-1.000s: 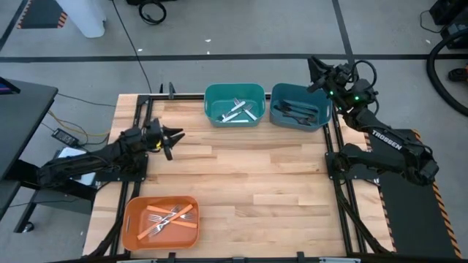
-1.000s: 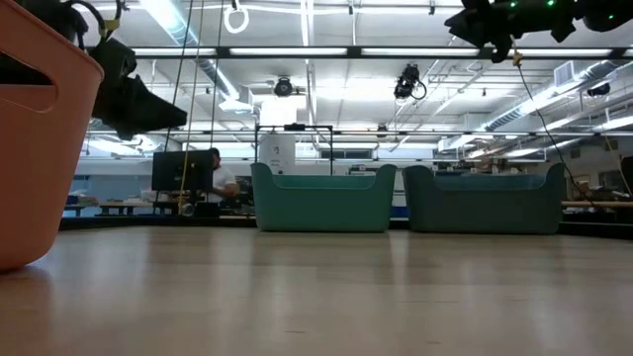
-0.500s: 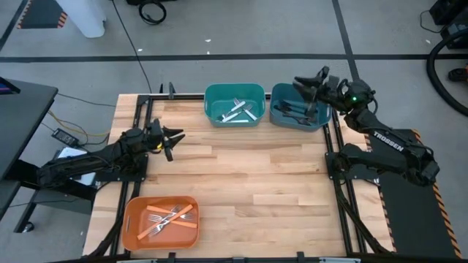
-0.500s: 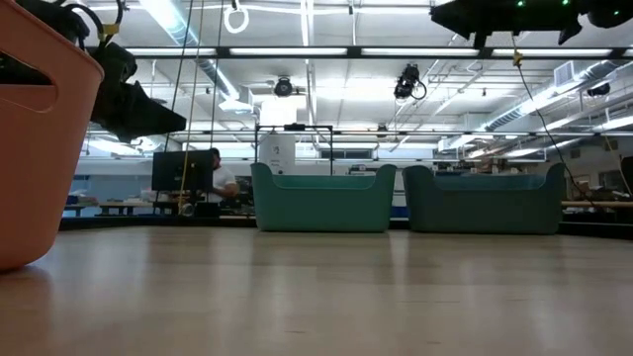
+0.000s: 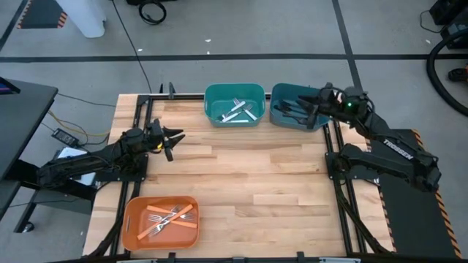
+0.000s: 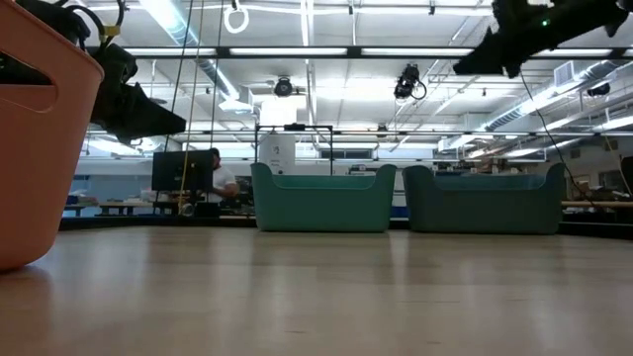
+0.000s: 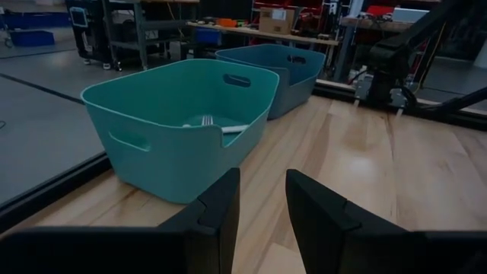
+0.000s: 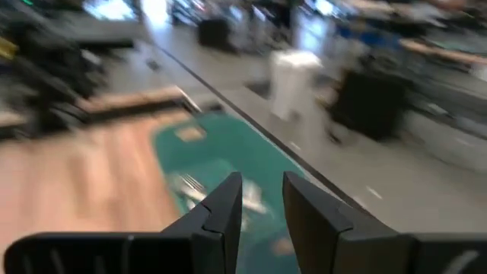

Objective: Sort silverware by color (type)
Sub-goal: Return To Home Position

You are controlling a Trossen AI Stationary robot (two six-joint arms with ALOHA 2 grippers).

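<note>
The silverware lies sorted in three bins. White-handled forks (image 5: 240, 111) lie in the teal bin (image 5: 234, 90), dark forks (image 5: 291, 112) in the grey-blue bin (image 5: 300, 88), and orange forks (image 5: 167, 219) in the orange bin (image 5: 161, 199). My right gripper (image 5: 301, 111) hovers above the grey-blue bin, pointing toward the table's left, slightly open and holding nothing. My left gripper (image 5: 175, 140) hangs above the table's left side, pointing right, open and holding nothing. In the left wrist view a white fork (image 7: 217, 125) shows inside the teal bin (image 7: 167, 129).
The teal and grey-blue bins stand side by side at the table's far edge, the orange bin at the near left corner. Bare wood (image 5: 248, 183) stretches between them. Dark frame rails run along the table's left and right edges. A person sits in the room beyond (image 6: 213, 178).
My right gripper has swung from pointing beyond the table's far edge round toward the table's left. It has come toward the near edge and now sits over the grey-blue bin. The left arm and the forks have kept still.
</note>
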